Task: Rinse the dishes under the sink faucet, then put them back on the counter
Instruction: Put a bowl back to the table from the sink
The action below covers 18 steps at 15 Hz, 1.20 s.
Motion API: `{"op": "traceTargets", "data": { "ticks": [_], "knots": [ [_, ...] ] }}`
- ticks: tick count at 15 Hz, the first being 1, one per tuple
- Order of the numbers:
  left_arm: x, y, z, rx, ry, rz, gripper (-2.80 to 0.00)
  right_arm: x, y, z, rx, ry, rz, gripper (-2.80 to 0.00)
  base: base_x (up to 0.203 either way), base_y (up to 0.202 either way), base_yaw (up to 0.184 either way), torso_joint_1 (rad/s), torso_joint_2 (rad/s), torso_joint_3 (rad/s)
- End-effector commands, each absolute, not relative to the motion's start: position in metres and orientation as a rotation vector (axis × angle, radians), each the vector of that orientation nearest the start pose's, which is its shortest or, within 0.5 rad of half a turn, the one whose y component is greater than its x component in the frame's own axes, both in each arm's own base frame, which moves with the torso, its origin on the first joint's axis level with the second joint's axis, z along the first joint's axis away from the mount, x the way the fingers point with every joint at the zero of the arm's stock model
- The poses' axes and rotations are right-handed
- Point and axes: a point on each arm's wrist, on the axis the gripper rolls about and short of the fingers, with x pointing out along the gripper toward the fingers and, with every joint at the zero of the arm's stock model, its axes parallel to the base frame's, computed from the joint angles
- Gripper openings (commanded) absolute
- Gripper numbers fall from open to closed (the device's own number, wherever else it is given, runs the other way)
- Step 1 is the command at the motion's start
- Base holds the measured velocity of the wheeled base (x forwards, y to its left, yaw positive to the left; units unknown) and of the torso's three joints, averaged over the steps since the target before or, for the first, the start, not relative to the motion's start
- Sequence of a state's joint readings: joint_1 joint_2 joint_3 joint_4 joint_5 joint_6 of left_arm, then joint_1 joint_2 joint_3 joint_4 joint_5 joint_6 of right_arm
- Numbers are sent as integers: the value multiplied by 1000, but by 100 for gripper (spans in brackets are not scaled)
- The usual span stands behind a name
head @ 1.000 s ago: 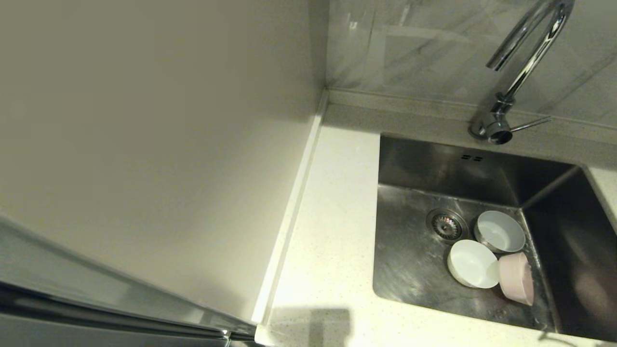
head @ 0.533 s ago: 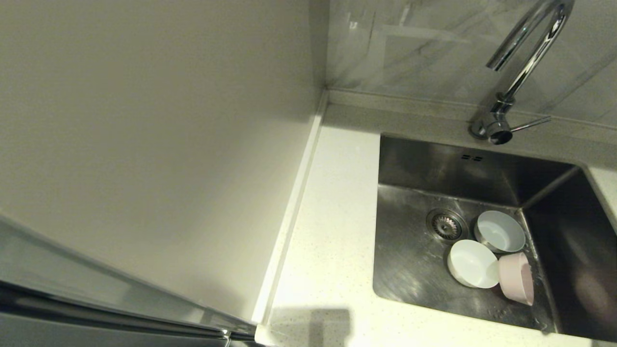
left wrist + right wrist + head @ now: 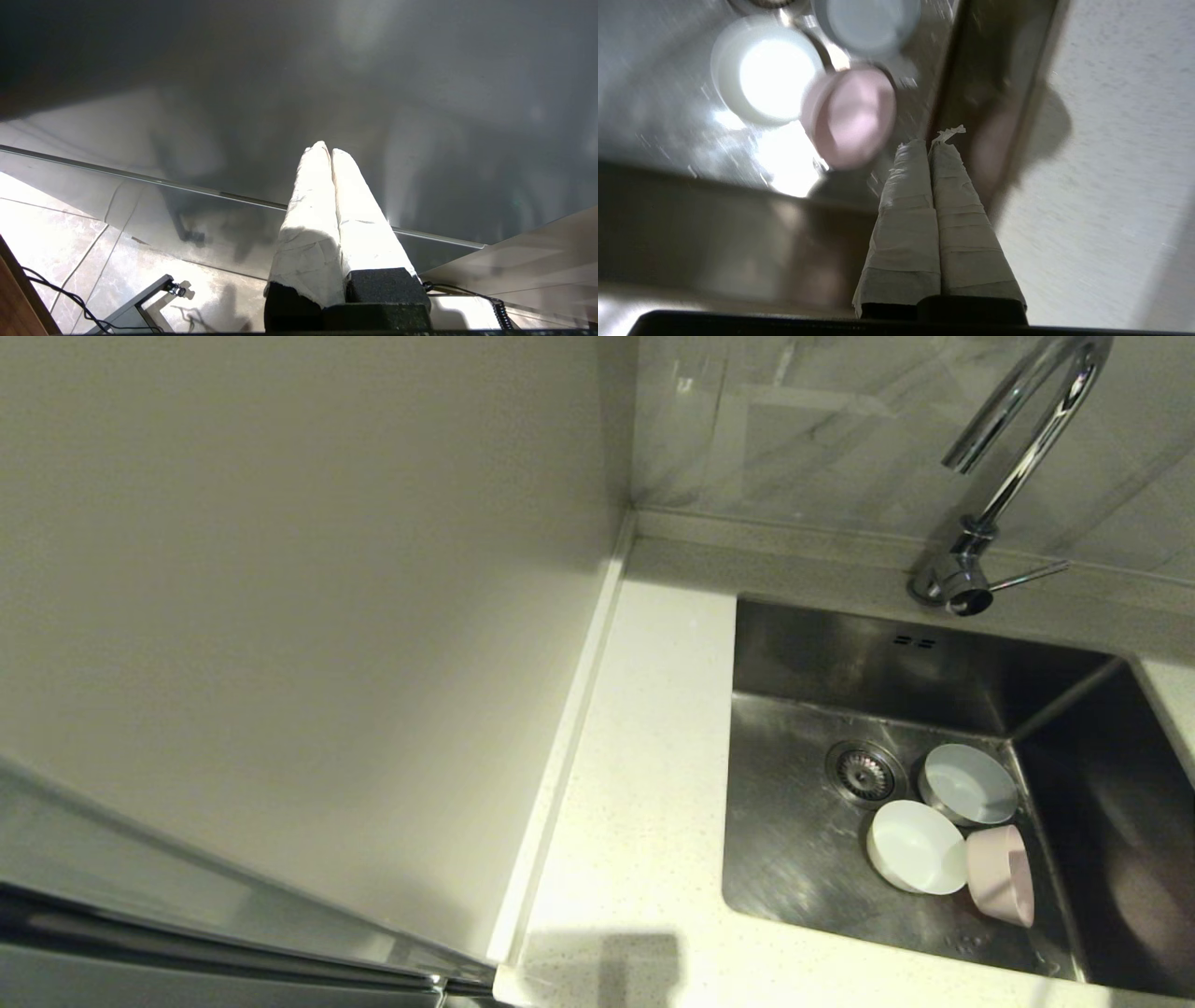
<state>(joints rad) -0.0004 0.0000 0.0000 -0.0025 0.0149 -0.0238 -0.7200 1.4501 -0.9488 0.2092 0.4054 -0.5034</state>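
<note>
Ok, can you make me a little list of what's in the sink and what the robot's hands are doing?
sink: steel, holds three bowls beside the drain
white bowl: upright, touching the pink one
grey bowl: upright, nearest the back corner
pink bowl: tipped on its side
faucet: no water running
counter: no bowls on it
right tool: shut, holding nothing, above the sink's edge near the pink bowl
left tool: shut, parked away from the sink
</note>
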Motion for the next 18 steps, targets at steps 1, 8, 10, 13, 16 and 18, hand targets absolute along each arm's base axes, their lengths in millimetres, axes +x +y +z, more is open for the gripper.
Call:
{"op": "traceTargets", "data": {
  "ticks": [1,8,10,13,16,18],
  "knots": [
    [-23,0,76,-25,-6,15,-280,186,-138,234,-141,745,-99,-280,0,0,0,0,0,0],
    [-23,0,76,-25,-6,17,-280,255,-64,248,-308,944,178,-280,0,0,0,0,0,0],
    [-23,0,76,-25,-6,14,-280,265,-58,242,-264,975,166,0,0,0,0,0,0,0],
    [-23,0,76,-23,-6,15,-280,280,-57,225,-166,1049,87,0,0,0,0,0,0,0],
    [-23,0,76,-24,-6,15,-280,304,-43,218,61,1071,-95,0,0,0,0,0,0,0],
    [-23,0,76,-23,-6,15,-280,325,-32,211,156,1063,-217,0,0,0,0,0,0,0]
  ]
}}
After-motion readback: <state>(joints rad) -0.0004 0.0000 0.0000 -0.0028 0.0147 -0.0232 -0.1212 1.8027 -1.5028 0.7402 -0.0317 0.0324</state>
